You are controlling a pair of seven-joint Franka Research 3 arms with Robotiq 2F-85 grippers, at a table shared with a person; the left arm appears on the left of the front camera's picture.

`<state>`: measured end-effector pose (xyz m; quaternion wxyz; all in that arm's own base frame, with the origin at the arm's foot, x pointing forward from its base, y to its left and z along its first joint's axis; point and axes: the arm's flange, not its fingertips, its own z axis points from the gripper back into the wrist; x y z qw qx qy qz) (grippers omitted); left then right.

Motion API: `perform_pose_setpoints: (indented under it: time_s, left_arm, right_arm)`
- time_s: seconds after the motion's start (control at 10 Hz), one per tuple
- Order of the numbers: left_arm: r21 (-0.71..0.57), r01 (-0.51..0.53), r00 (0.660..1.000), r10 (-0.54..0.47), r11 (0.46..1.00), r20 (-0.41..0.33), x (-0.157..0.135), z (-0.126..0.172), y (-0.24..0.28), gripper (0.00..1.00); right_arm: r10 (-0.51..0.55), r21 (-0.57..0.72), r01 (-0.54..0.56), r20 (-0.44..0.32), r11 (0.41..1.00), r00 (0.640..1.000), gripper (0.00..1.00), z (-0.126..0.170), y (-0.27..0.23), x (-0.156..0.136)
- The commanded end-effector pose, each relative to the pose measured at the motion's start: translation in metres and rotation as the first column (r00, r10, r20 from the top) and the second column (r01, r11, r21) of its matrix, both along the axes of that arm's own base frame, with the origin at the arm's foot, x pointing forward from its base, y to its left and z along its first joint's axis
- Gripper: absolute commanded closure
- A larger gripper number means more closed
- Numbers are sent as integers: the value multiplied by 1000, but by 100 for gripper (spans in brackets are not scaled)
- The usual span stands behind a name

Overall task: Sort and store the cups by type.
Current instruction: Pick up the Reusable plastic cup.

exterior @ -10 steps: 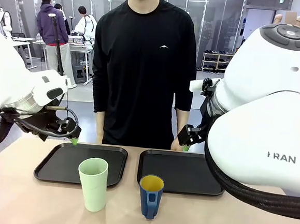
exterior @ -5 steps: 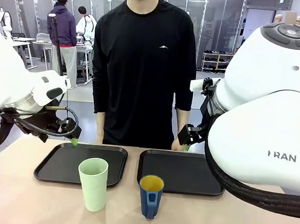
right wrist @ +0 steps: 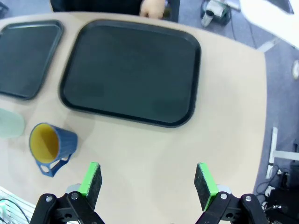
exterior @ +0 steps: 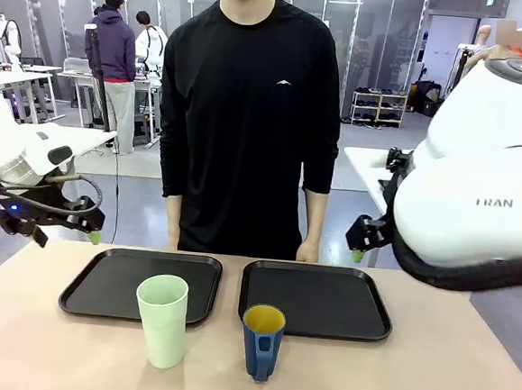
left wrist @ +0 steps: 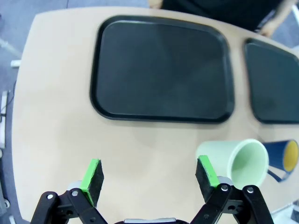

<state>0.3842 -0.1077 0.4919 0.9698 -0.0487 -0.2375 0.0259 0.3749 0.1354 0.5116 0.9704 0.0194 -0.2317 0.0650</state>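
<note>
Starting far left: left hand (exterior: 91, 233) swinging out past the outer edge of the left tray (exterior: 109, 284), raised off the tabletop (exterior: 41, 340), green pads (left wrist: 92, 179) spread wide, gripping nothing. Tilted down going by the wrist view, aimed roughly at the bare patch in front of that tray. Next over, mint tumbler (exterior: 163, 318) upright just in front of the left tray's near rim, not yet in it, probably staged there as an easy pick, mouth up, nothing crowding it. Then blue mug (exterior: 261, 341), off to the right of the left tray and level with the tumbler, upright, yellow inside showing, handle turned toward the robot's side. Well apart from each other, so room for fingers around either. Right tray (exterior: 325, 301) just beside the left tray, bare, presumably the second bin for sorting by type. Farthest from the left tray, right hand (exterior: 359, 252), also lifted, also spread wide and holding nothing. Looks like a move into a ready pose on both sides, no grab started yet.
</note>
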Motion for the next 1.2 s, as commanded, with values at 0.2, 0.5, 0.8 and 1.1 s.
perform_pose_setpoints:
  time_s: [0.2, 0.5, 0.8, 1.1]
  left_arm:
    - [63, 43, 998, -40, 997, -46, 88, -42, 39, 0]
    - [141, 129, 992, -127, 982, -29, 121, -67, 61, 0]
    - [166, 159, 987, -157, 973, -30, 140, -80, 70, 0]
    - [198, 141, 990, -137, 970, -34, 149, -90, 72, 0]
  right_arm:
    - [-38, 5, 38, -113, 999, 993, 0, -29, -38, 84]
    - [-23, -39, 18, -128, 999, 991, 0, -56, -60, 124]
    - [-3, -85, -10, -147, 996, 989, 0, -75, -74, 148]
    - [10, -73, -21, -143, 997, 990, 0, -82, -83, 159]
